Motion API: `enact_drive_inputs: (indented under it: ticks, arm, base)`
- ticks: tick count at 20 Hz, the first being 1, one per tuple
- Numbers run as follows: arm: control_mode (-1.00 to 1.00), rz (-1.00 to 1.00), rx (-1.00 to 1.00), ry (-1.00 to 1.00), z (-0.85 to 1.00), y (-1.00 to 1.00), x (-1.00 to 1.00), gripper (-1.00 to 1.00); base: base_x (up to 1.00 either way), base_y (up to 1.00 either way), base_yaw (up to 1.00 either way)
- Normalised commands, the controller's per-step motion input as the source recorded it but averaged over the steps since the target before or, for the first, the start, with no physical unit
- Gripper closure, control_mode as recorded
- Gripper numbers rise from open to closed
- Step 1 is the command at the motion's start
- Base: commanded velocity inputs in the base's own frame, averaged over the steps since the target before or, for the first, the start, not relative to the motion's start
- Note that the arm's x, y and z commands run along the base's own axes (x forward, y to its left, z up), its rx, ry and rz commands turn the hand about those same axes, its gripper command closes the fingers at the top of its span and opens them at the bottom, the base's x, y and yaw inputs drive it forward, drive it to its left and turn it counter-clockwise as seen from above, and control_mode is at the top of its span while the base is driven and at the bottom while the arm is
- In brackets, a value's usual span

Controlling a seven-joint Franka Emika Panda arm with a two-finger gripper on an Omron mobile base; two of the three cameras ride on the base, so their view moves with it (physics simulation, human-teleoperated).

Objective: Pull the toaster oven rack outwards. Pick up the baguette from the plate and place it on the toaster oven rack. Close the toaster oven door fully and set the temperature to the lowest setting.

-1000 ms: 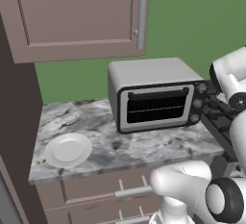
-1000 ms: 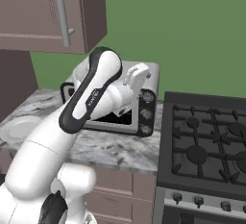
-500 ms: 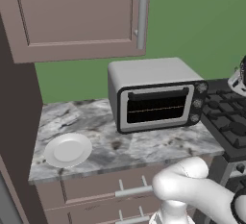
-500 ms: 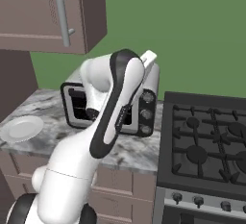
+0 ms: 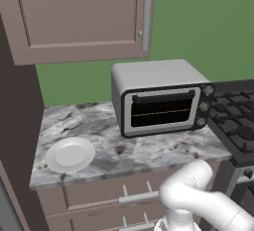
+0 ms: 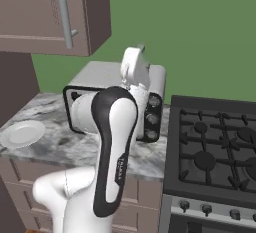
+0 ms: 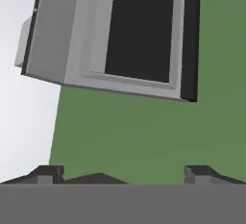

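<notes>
Right base view: arm (image 6: 112, 142) now higher; toaster oven door (image 5: 161, 112) unchanged, shut

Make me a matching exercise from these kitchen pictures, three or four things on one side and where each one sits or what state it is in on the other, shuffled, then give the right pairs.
Things:
1. plate
2. toaster oven door
3. stove
4. gripper

Places or states:
A. shut against the toaster oven
B. open, holding nothing
C. bare, on the counter left of the oven
D. right of the oven, black burners

Pairs: 1-C, 2-A, 3-D, 4-B
</notes>
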Motion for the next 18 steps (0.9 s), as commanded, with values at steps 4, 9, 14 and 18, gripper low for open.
enact_drive_inputs:
  ticks: [4, 9, 14, 18]
  arm:
    - [-1.00, 0.00, -0.92, -0.66, -0.03, 0.30, 0.39, -1.00]
    - [-1.00, 0.00, -0.90, -0.13, -0.09, 0.02, 0.52, -1.00]
    - [-1.00, -0.01, -0.79, 0.15, -0.15, 0.00, 0.54, -1.00]
    - [-1.00, -0.07, -0.58, 0.27, -0.12, -0.29, 0.19, -1.00]
  base:
    - [0.00, 0.00, 0.00]
    - [0.00, 0.00, 0.00]
    - [0.00, 0.00, 0.00]
    - [0.00, 0.00, 0.00]
